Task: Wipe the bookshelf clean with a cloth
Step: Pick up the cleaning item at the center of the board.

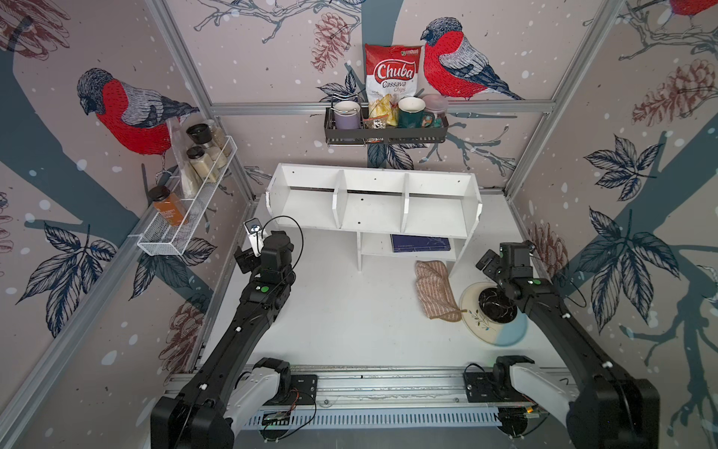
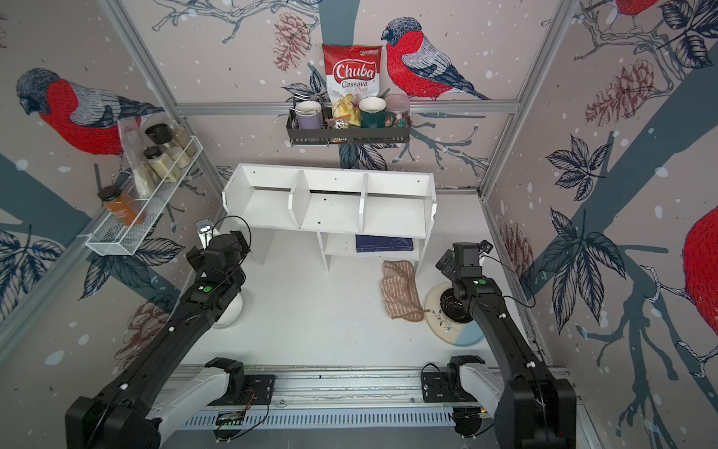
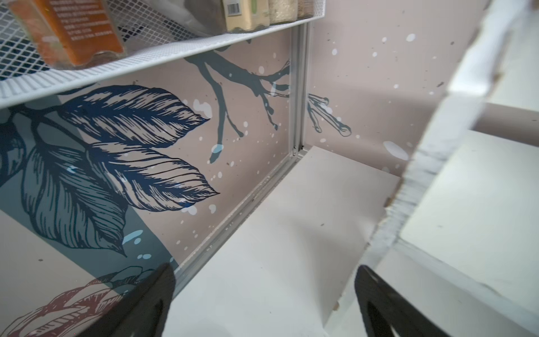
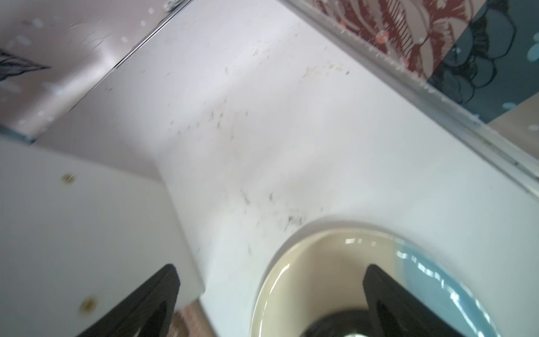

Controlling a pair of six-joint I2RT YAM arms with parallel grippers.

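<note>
Nearest, toward the counter's (image 1: 349,322) right edge, the cloth (image 1: 433,289) lay crumpled and unheld, its near end touching a plate (image 1: 476,324); wiping had apparently not begun. Just beyond, the right claw (image 4: 271,294) hung over the plate, jaws apart and empty, and was probably best placed to fetch the cloth, while the left claw (image 3: 264,294), likewise apart and empty, hung by the left edge. The bookshelf (image 1: 373,206) stood along the far edge, its upper compartments bare, presumably ready for wiping.
</note>
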